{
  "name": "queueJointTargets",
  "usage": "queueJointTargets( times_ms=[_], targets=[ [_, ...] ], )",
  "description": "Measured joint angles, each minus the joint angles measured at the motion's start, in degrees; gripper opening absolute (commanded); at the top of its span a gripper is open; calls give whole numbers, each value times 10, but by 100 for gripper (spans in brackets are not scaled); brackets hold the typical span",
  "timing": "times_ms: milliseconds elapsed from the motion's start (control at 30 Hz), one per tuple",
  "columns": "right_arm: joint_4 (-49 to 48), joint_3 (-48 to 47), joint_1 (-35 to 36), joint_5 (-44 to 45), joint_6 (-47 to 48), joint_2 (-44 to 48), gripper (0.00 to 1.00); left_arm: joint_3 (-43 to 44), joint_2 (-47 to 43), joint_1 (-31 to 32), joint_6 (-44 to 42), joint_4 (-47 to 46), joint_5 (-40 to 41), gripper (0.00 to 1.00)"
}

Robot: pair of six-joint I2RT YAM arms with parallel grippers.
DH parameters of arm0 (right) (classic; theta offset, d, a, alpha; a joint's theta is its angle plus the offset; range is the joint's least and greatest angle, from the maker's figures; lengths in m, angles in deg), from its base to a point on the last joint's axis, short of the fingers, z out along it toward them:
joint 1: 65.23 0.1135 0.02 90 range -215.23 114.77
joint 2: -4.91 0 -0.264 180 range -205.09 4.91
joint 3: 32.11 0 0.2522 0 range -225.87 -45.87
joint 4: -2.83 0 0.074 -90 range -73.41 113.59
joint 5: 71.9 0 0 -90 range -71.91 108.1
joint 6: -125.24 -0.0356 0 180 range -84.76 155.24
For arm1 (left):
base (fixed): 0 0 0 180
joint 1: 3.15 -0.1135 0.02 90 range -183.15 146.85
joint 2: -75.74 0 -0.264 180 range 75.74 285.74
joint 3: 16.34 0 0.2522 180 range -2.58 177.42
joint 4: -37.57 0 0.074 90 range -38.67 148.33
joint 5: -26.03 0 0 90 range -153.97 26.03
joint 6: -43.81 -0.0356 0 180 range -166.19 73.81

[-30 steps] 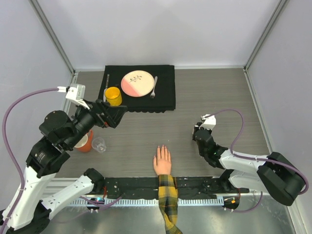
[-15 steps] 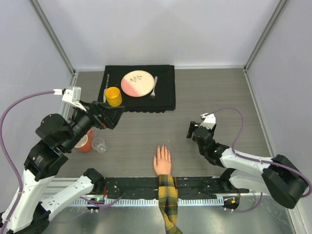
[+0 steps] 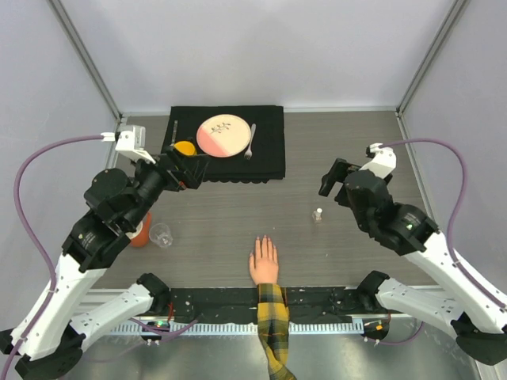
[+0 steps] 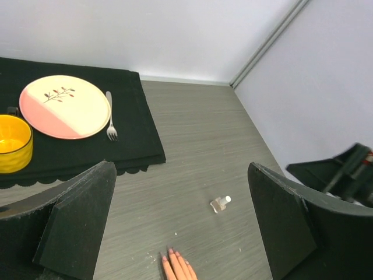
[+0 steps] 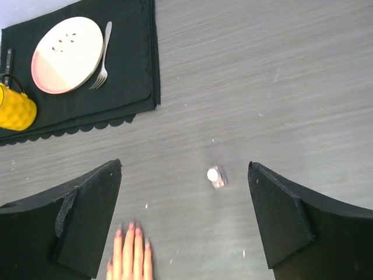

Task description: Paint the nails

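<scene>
A flesh-coloured hand (image 3: 264,261) with a yellow-and-black plaid sleeve lies palm down at the table's near edge. Its pinkish nails (image 3: 264,239) point away from the arms and also show in the wrist views: nails (image 4: 172,253), nails (image 5: 130,228). A small clear bottle (image 3: 318,214) with a white cap stands alone on the table right of the hand, also seen as bottle (image 4: 220,203) and bottle (image 5: 215,176). My right gripper (image 3: 336,184) hangs open and empty well above the bottle; right gripper (image 5: 184,175). My left gripper (image 3: 188,169) is open and empty over the mat's near edge; left gripper (image 4: 182,186).
A black placemat (image 3: 269,158) at the back holds a pink-and-cream plate (image 3: 223,135), a fork (image 3: 250,141) and a yellow cup (image 3: 184,147) partly hidden by my left gripper. An orange cup (image 3: 139,234) and a clear glass (image 3: 161,234) stand at the left.
My right gripper opened, let go of the bottle and rose up and back to the right, leaving the bottle standing. The left arm shifted slightly farther back.
</scene>
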Motion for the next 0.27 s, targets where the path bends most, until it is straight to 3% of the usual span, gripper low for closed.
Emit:
queueJointTargets(
  times_ms=[133, 267],
  targets=[
    [109, -82, 0, -9, -28, 5, 100, 0, 8, 0, -1, -11, 12, 100],
    [137, -130, 0, -24, -41, 39, 100, 0, 8, 0, -5, -11, 15, 100]
  ],
)
